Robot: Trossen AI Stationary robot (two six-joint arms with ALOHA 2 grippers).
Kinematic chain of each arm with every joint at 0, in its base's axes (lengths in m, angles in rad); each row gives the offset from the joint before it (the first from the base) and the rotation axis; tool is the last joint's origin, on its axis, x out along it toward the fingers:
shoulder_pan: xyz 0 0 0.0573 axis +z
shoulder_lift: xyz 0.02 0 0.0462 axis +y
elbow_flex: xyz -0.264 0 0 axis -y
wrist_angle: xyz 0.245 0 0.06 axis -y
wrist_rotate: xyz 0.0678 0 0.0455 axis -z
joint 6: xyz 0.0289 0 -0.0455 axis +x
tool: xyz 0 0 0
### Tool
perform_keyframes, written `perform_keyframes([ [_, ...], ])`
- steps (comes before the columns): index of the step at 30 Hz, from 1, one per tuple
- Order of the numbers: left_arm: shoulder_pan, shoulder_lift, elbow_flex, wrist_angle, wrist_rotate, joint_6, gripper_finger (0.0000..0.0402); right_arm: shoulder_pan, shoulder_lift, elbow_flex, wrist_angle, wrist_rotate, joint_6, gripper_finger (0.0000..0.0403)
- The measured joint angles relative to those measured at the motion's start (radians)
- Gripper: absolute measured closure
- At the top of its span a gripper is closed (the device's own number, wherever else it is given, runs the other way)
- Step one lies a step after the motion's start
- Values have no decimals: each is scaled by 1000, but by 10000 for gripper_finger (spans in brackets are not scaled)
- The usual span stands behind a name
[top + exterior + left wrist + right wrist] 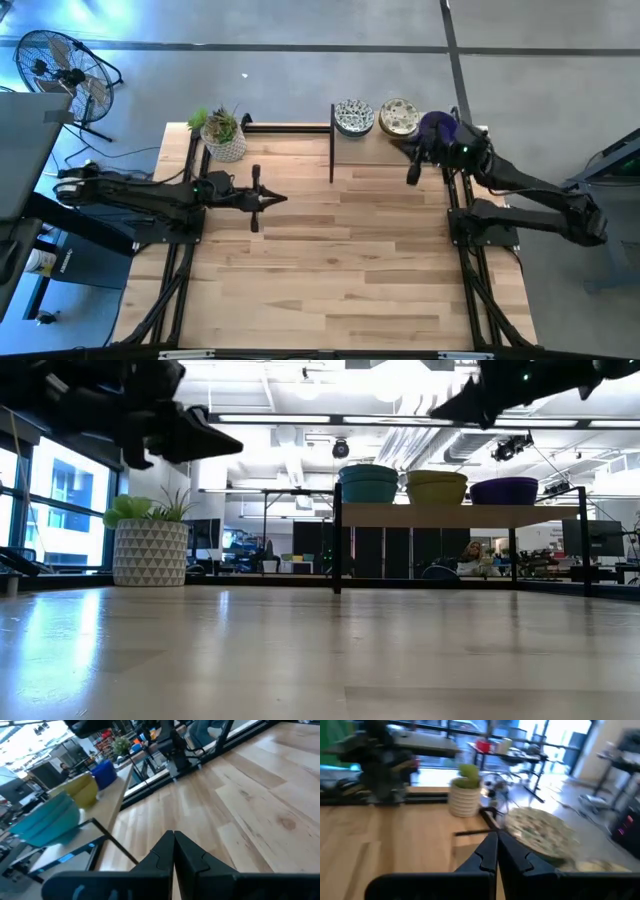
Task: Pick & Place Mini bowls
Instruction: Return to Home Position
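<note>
The pale wooden table (330, 270) fills the lower half of the overhead frame with nothing on its boards. From that I judge the sorting finished, with nothing left to fetch.

Nearest to me, at the bottom centre of each wrist frame, my left gripper (173, 836) and my right gripper (496, 836) both have their fingers pressed tip to tip with nothing between them. Empty and closed is how I would carry them on the way back to rest. Overhead, the left one sits at left centre, pointing across the table and well apart from the shelf (370, 150). The right one hangs at upper right, over the shelf, and its arm crosses part of the purple stack (432, 122).

The bowls (436, 487) are all on that shelf at the table's far edge, grouped so like sits on like. Left to right they run a blue-patterned stack (354, 117), a cream-patterned stack (399, 117), then the purple one. A plant pot (226, 145) stands apart at the far left corner.

The overhead frame gives pattern and order but no height. The table-level frame shows the stacks side on, on a raised board with open space beneath. It also shows both arms up in the top corners, clear of the table. Only my right wrist shows the speckled pattern close up, right of centre.

Farther off, a fan (60, 70) stands at upper left overhead. An office with desks and ceiling lights lies behind the shelf.
</note>
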Motion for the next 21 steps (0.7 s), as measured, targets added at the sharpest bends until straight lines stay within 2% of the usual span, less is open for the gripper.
perform_keyframes([
  [4, 0, -71, 0, -74, -44, 19, 402, 168, 8, -56, 107, 92, -36, 403],
  [8, 0, -111, 0, -116, -78, 30, 402, 274, 7, -166, 266, 145, -31, 403],
  [15, 13, -149, -44, -91, -72, 38, 402, 357, -15, -286, 345, 152, 9, 403],
  [21, 120, -271, -141, -49, 32, -48, 402, 407, -95, -336, 342, 166, 18, 403],
])
